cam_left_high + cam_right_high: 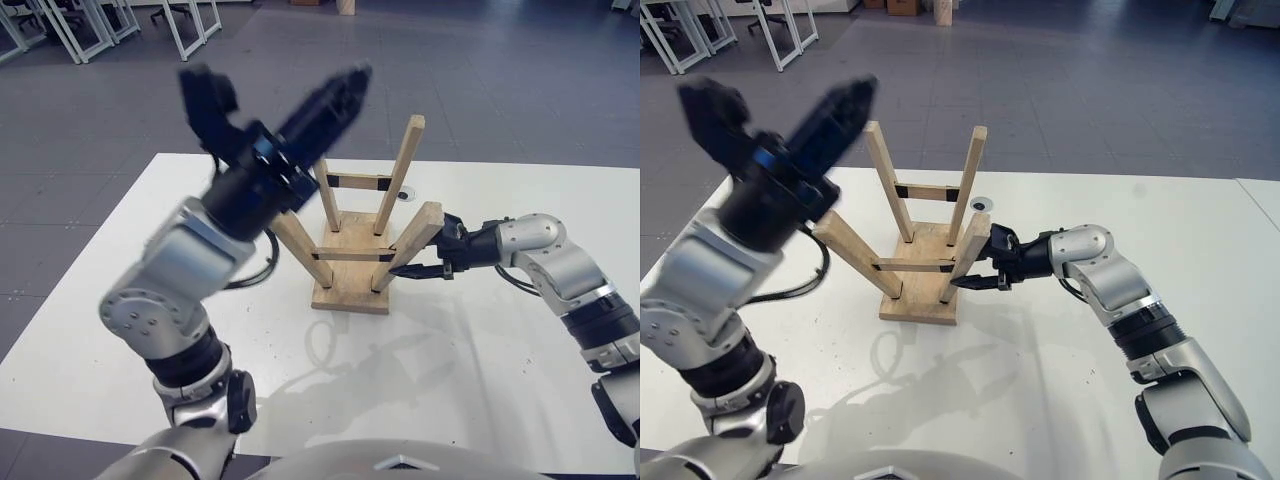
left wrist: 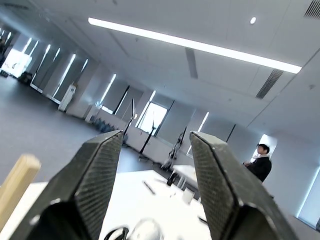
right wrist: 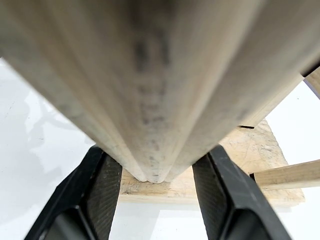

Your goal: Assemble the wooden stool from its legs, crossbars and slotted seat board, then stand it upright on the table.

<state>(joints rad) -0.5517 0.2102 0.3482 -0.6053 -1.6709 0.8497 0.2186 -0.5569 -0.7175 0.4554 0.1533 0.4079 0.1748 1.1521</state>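
Observation:
The wooden stool stands upside down on the white table [image 1: 480,350], its seat board [image 1: 350,292] flat on the surface and several legs pointing up. Crossbars [image 1: 357,254] join the legs. My right gripper [image 1: 428,250] is shut on the near right leg [image 1: 418,232], one finger on each side; the right wrist view has that leg [image 3: 150,90] pressed between the fingers [image 3: 97,200]. My left gripper [image 1: 270,95] hangs high in the air above and left of the stool, open and holding nothing. Its fingers [image 2: 87,190] stand wide apart in the left wrist view.
A small round hole [image 1: 403,195] lies in the table just behind the stool. A black cable [image 1: 250,278] loops from my left arm's wrist, left of the seat board. Bare table spreads in front and to the right. Desk frames stand on the floor far behind.

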